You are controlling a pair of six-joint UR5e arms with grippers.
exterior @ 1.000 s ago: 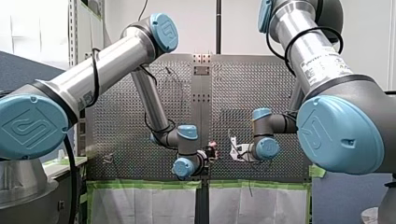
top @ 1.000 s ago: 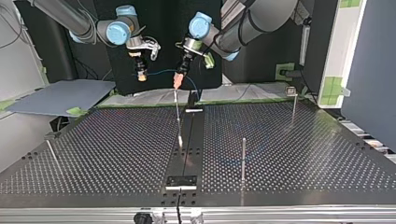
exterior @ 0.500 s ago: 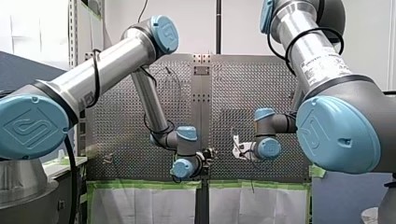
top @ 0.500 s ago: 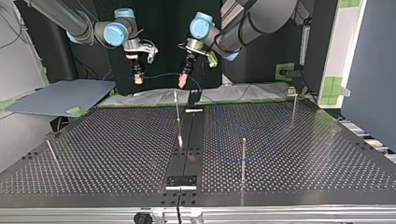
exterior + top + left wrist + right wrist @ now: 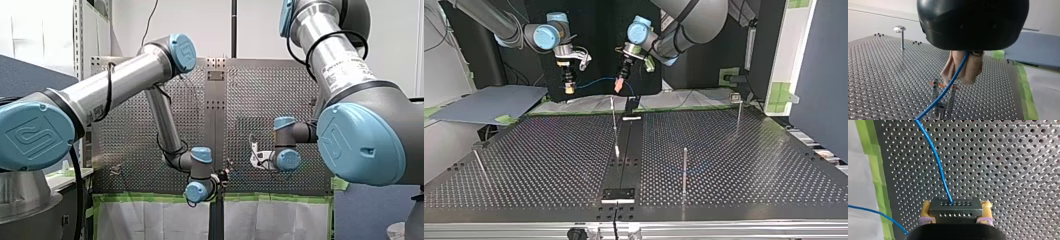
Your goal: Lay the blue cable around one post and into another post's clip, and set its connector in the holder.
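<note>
Hanging across the top view's upper middle, the blue cable (image 5: 596,80) spans between my right gripper (image 5: 569,90), at upper left, and my left gripper (image 5: 619,87), above the perforated worktop (image 5: 534,150). Left wrist view: beige pads (image 5: 974,68) clench the cable, which runs on past them. Right wrist view: yellow pads (image 5: 926,207) clamp the dark connector (image 5: 955,208), the cable leaving its face.

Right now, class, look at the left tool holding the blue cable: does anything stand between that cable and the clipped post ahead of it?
Nothing visible does. My left tool holds the blue cable, and the clip post stands right ahead of it; only open air shows between them.
</note>
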